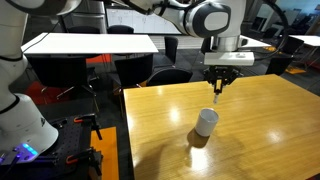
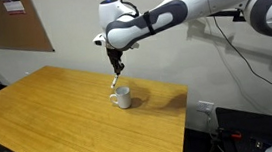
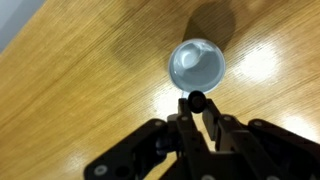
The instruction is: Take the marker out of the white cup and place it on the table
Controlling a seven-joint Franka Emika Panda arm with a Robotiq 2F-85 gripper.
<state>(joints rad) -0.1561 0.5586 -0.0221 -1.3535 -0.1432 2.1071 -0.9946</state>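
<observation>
The white cup stands upright on the honey-coloured wooden table, also seen in the other exterior view as cup and table. My gripper hangs above the cup, shut on the thin white marker, which points down and is lifted clear of the cup's rim. In an exterior view the marker hangs from the gripper just above the cup. In the wrist view the marker's dark end sits between the fingers, and the cup looks empty below.
White-topped tables with black chairs stand behind the wooden table. A corkboard hangs on the wall. The table's edge is well away from the cup.
</observation>
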